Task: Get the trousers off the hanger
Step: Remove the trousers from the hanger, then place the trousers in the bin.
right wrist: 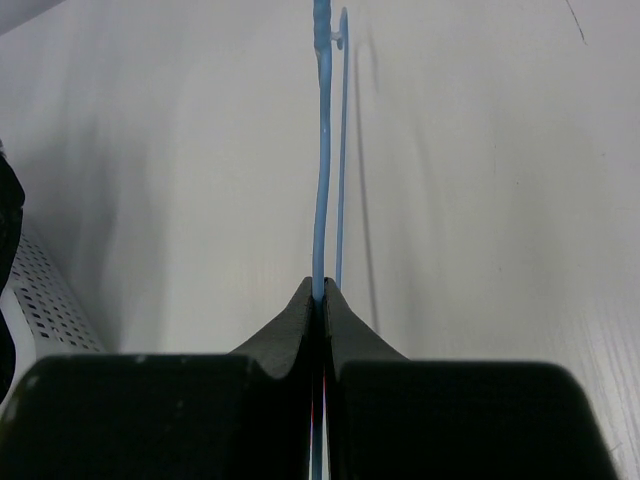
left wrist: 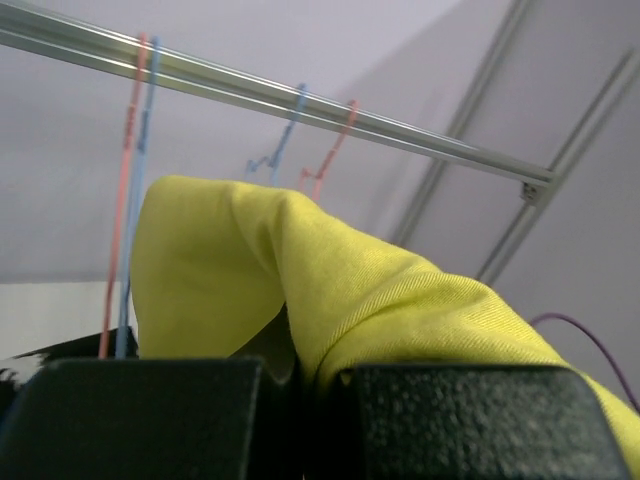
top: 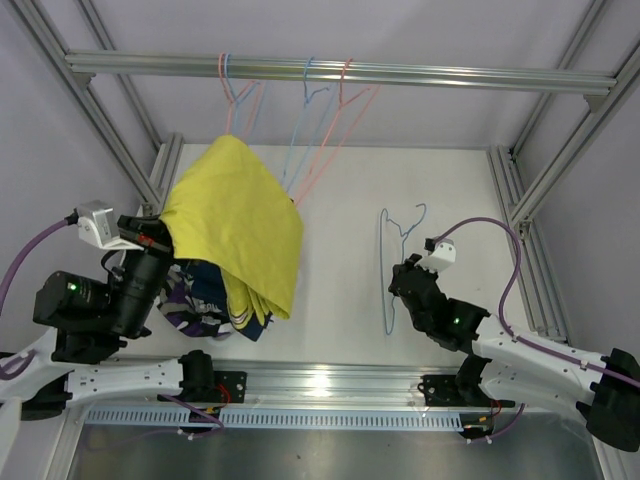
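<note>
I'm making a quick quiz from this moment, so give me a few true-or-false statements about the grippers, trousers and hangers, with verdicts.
1. The left gripper pinches the yellow trousers. True.
2. The right gripper is open and holds nothing. False: it is shut on a blue hanger.
3. That blue hanger carries no trousers. True.
4. The patterned trousers lie on top of the yellow pair. False: the yellow pair covers them.
</note>
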Controlling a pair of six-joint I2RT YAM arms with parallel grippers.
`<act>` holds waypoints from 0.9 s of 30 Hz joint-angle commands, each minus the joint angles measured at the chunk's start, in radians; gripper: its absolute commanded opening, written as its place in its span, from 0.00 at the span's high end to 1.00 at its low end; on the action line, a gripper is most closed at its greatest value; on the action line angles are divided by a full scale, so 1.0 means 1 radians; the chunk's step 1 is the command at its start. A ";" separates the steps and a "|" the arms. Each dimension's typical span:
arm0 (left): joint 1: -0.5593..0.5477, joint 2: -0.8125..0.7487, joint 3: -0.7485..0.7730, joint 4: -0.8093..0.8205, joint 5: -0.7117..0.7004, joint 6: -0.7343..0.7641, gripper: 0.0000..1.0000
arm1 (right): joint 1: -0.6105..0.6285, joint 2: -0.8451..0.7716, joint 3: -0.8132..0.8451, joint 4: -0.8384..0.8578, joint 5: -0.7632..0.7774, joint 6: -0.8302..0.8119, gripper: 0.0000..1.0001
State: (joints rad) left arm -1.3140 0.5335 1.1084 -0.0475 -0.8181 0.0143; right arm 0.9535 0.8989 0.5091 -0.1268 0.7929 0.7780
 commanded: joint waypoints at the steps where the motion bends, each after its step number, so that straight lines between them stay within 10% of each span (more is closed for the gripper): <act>1: -0.002 -0.020 -0.002 0.233 -0.152 0.156 0.99 | -0.010 0.001 -0.004 0.059 0.023 0.027 1.00; 27: 0.096 -0.129 -0.090 0.307 -0.404 0.333 0.99 | -0.044 0.031 -0.050 0.116 -0.049 0.030 1.00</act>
State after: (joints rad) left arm -1.2510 0.3885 1.0145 0.2180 -1.2133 0.3481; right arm 0.9112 0.9371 0.4591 -0.0593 0.7250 0.7792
